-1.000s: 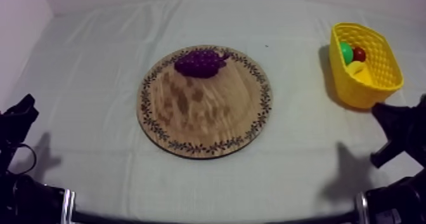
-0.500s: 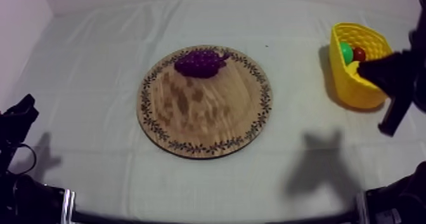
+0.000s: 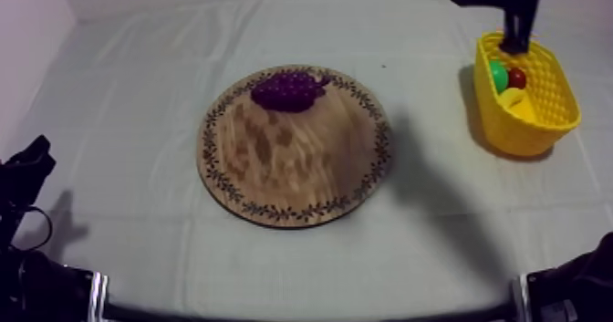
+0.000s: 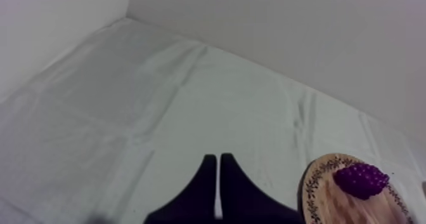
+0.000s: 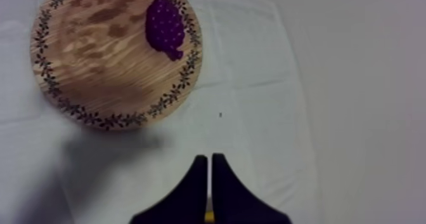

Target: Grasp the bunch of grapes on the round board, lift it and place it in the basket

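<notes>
Bunch of grapes [image 3: 290, 89] lies on wooden board [image 3: 294, 161], at far side just inside patterned rim. Yellow basket [image 3: 527, 132] well apart, at table's right; holds small red fruit [image 3: 517, 77], green piece [image 3: 498, 75], yellow piece [image 3: 516, 103]. Right gripper [image 5: 209, 166]: fingers together, nothing between them, raised over basket's far rim. Left gripper [image 4: 219, 176]: fingers together, empty, low at left side, well apart from board.
</notes>
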`<state>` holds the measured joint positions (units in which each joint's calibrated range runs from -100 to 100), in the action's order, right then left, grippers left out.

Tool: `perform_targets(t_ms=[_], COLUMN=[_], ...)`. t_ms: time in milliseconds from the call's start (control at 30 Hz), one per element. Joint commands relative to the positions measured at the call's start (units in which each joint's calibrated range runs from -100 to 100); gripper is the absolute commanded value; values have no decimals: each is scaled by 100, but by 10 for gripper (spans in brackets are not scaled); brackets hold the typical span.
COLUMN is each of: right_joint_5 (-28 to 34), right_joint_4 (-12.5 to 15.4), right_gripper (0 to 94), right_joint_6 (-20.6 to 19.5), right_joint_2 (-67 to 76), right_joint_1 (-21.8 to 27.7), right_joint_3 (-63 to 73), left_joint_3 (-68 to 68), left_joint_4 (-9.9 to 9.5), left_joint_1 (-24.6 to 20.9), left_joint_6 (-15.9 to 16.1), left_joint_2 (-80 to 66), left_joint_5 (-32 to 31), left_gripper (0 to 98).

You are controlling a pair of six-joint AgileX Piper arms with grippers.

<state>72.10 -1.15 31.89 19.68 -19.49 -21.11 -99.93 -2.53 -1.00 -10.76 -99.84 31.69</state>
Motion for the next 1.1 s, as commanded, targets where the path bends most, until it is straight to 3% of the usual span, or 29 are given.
perform_targets(t_ms=[0,433,567,800,1067], right_joint_5=[230,1218,1522,1761,1749], right_joint_4=[1,-107,-128,-188,-267], right_gripper=[7,59,180,485,700], right_joint_6=[59,130,149,186,52], right_joint_2=[-1031,-3311,-3761,-4125,-4334], right_joint_1=[-39,-502,-574,-599,-674], right_joint_3=[1273,3486,4012,4409,4412], left_joint_3=[4,4,4,4,4], left_joint_4=[1,1,1,1,1], left_joint_1=[2,2,2,2,2], left_joint_6=[-1,-1,-1,-1,-1], left_joint_2=[2,2,2,2,2], left_joint_5=[-1,-1,-1,-1,-1], left_gripper=[0,0,0,0,0])
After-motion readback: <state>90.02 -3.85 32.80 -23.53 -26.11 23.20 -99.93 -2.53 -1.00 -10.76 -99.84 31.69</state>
